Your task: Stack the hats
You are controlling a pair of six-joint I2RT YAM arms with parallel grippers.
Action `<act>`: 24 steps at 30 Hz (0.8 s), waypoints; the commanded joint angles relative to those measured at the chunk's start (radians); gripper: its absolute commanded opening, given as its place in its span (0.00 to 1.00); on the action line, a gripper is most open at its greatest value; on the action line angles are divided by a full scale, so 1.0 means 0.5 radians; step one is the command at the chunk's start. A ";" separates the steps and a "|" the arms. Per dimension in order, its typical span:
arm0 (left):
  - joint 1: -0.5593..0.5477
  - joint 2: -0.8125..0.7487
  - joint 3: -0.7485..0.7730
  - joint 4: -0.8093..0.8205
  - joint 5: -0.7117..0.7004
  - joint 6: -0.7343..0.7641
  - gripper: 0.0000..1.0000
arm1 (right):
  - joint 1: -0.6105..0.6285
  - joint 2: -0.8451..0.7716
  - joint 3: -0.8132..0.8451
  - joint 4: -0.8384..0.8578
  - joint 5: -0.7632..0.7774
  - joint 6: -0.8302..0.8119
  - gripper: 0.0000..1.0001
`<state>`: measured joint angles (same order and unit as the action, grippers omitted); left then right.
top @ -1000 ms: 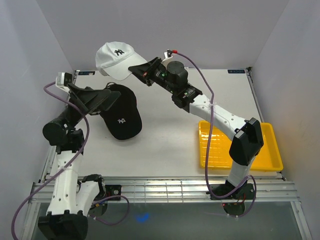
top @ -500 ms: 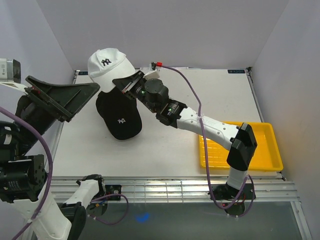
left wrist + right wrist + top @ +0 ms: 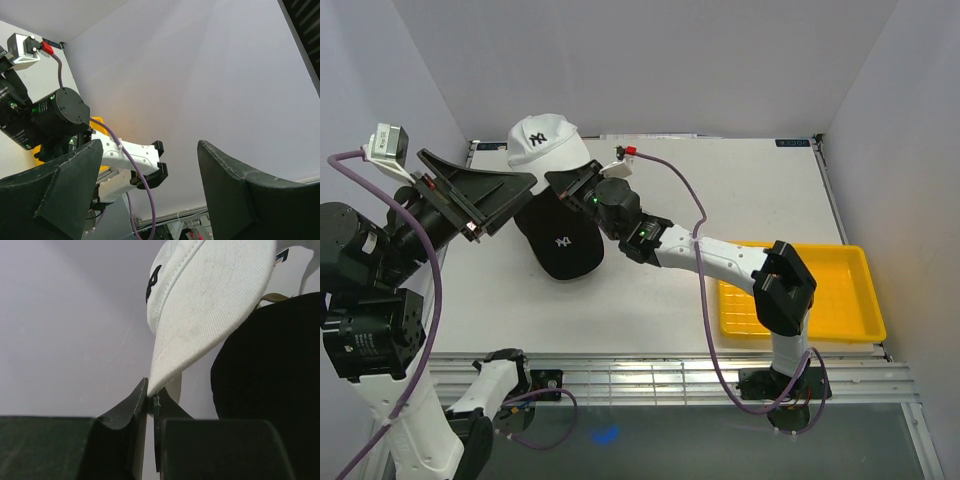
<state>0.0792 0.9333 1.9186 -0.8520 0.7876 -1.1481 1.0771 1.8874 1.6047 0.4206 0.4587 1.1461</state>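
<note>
My right tool (image 3: 150, 399) holds the white hat (image 3: 542, 140) over the black hat (image 3: 565, 250), not stacked yet; left tool (image 3: 508, 205) wide

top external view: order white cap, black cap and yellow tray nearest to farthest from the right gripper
1. white cap, brim pinched in the right gripper, upper left
2. black cap, just below the gripper
3. yellow tray, far right

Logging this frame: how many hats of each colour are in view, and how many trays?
White hat: 1
Black hat: 1
Yellow tray: 1
Total: 3
Anything under the Black hat is hidden.
</note>
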 commanded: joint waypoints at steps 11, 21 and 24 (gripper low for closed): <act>-0.002 -0.066 -0.183 0.112 0.066 0.023 0.87 | 0.113 0.011 -0.098 0.260 0.126 0.039 0.08; -0.002 -0.084 -0.245 0.115 0.106 0.038 0.87 | 0.171 -0.019 -0.273 0.337 0.196 0.153 0.08; 0.001 -0.087 -0.257 0.115 0.112 0.053 0.87 | 0.177 -0.050 -0.319 0.355 0.227 0.150 0.08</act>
<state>0.0792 0.8963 1.7985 -0.8074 0.8276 -1.1419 1.1610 1.9022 1.4555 0.4908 0.5098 1.2079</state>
